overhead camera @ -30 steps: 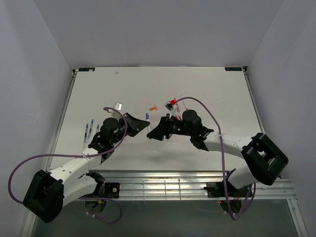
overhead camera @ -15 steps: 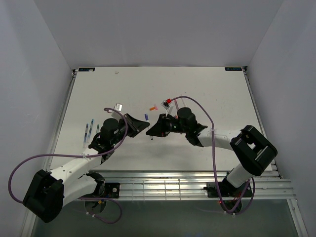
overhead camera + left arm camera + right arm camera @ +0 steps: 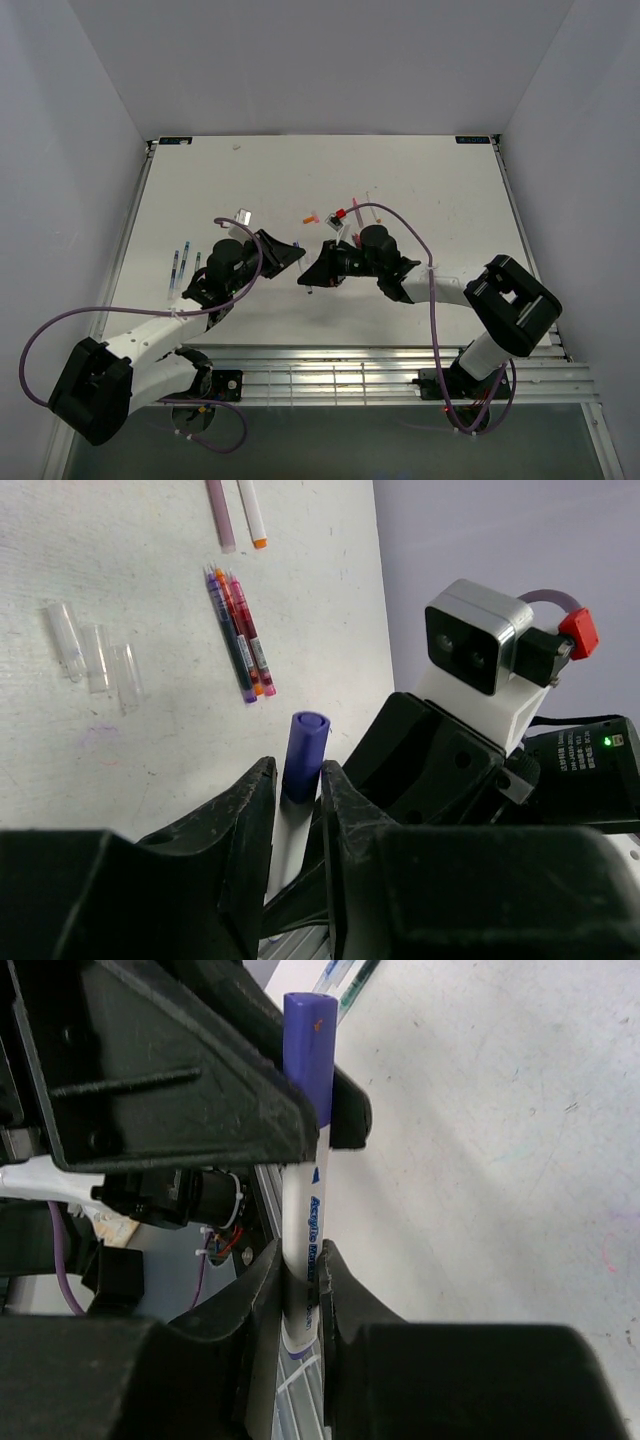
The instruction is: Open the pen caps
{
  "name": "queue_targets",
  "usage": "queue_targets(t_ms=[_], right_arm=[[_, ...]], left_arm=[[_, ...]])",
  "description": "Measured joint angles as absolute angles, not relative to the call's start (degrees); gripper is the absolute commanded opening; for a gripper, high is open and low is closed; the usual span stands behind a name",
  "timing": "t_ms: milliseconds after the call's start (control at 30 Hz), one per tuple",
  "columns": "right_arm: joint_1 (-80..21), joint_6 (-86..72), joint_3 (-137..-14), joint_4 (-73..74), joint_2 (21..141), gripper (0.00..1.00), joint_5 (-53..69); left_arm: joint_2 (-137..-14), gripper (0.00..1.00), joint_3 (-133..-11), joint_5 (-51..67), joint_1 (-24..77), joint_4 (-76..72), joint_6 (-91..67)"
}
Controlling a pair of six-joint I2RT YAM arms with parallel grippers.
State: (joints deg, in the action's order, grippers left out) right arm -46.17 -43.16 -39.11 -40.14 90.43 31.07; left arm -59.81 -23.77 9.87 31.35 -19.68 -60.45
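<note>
At frame centre the left gripper [image 3: 292,254] and right gripper [image 3: 310,270] meet nose to nose, a pen [image 3: 300,1220] bridging them: no passage between. Loose pens [image 3: 180,268] lie at left and caps [image 3: 312,217] just above. The table [image 3: 430,170] is open at upper right.

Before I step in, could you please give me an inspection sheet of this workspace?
Surface: white table, faint ink marks.
Job's things: purple cap on a white barrel, held up between the tools; three pens lying together; three clear caps beside them.
Clutter: nothing seen.
Tools: right tool shut on the barrel; left tool flanks the cap, grip unclear.
Cables: purple cable looping off each arm.
Surroundings: white walls; metal rails at the near edge.
</note>
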Motion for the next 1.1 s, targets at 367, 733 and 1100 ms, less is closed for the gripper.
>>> queue_targets(t_ms=[367, 733, 1100], right_arm=[[-46.3, -44.2, -35.8, -42.1, 89.5, 0.08, 32.4], [-50.6, -35.1, -45.2, -20.6, 89.2, 0.08, 16.1], [-60.1, -24.3, -62.1, 5.3, 93.3, 0.08, -34.9]], left_arm=[[-60.8, 0.14, -24.4, 9.3, 31.4, -19.7, -59.3], [-67.7, 0.00, -31.0, 5.1, 31.1, -12.4, -59.4], [-91.9, 0.00, -65.1, 7.5, 27.2, 15.8, -55.6]])
